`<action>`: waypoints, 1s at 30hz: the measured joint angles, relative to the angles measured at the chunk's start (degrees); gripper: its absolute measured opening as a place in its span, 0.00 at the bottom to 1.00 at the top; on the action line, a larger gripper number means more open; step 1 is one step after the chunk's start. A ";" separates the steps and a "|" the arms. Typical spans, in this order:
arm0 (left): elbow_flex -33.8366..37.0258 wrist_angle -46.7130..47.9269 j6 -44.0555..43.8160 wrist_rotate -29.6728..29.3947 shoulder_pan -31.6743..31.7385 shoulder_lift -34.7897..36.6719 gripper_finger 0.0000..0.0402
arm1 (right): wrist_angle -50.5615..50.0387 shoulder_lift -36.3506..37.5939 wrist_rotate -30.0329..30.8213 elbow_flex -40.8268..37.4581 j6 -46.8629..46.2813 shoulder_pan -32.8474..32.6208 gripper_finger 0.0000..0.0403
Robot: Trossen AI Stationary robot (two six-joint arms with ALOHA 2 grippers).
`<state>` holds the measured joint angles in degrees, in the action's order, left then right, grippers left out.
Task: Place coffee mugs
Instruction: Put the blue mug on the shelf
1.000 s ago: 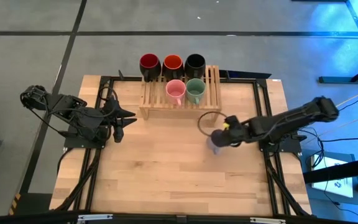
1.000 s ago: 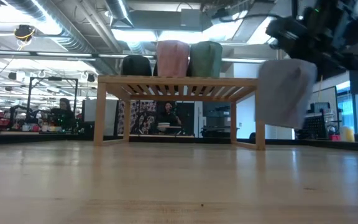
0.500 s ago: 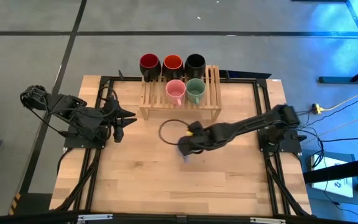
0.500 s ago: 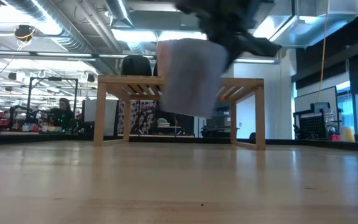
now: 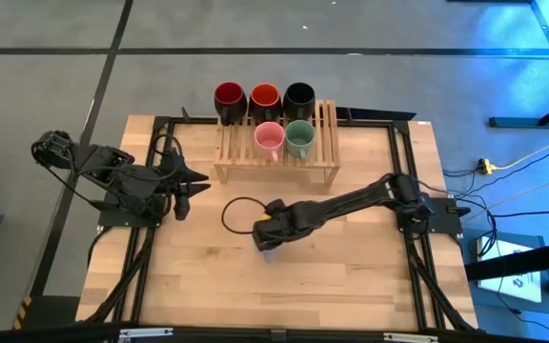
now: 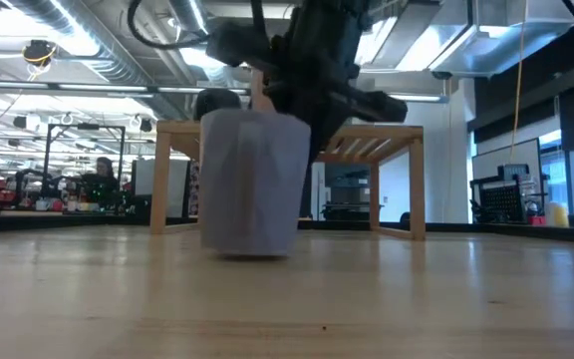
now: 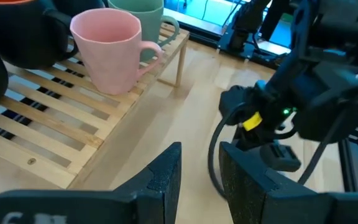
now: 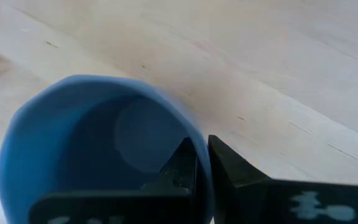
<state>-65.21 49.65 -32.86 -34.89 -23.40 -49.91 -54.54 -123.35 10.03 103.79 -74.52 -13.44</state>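
Swinging leftward across the counter (image 5: 208, 286), the right pincer (image 5: 267, 232) has carried the lavender-blue mug (image 6: 250, 181) from the right side to centre, pinching its rim, base about at the wood. Left pincer (image 5: 181, 202) waits half-spread, unmoved. Behind, the wooden rack (image 5: 324, 143) holds five mugs; sixth probably still needs placing.

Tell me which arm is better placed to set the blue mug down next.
The right: its gripper is shut on the blue mug's rim, low over the table. The left gripper holds nothing, off beside the rack.
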 joint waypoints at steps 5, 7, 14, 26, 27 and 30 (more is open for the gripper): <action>0.00 0.01 0.01 0.06 0.01 -0.81 0.25 | 0.66 -0.99 -0.53 0.00 -0.48 -0.03 0.02; 0.00 0.02 0.00 0.09 0.00 -0.97 0.25 | 0.72 -1.17 -1.08 0.00 -0.75 -0.01 0.05; -0.02 0.00 -0.07 1.05 0.00 -2.27 0.25 | 1.25 -1.44 -1.72 0.16 0.14 -0.03 0.21; 0.00 0.42 -13.63 3.08 0.00 -8.64 0.25 | -11.06 10.90 1.69 8.56 31.72 -6.32 0.41; 0.00 0.35 -15.49 3.43 0.02 -9.91 0.25 | -11.56 12.23 2.42 8.36 33.64 -7.62 0.41; 0.00 -1.85 -19.83 4.27 0.21 -14.03 0.25 | -14.96 16.19 5.60 6.86 36.15 -11.80 0.39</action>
<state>-65.21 47.80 -52.69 -30.62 -23.19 -63.94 -69.50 -107.16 15.63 110.65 -38.37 -25.24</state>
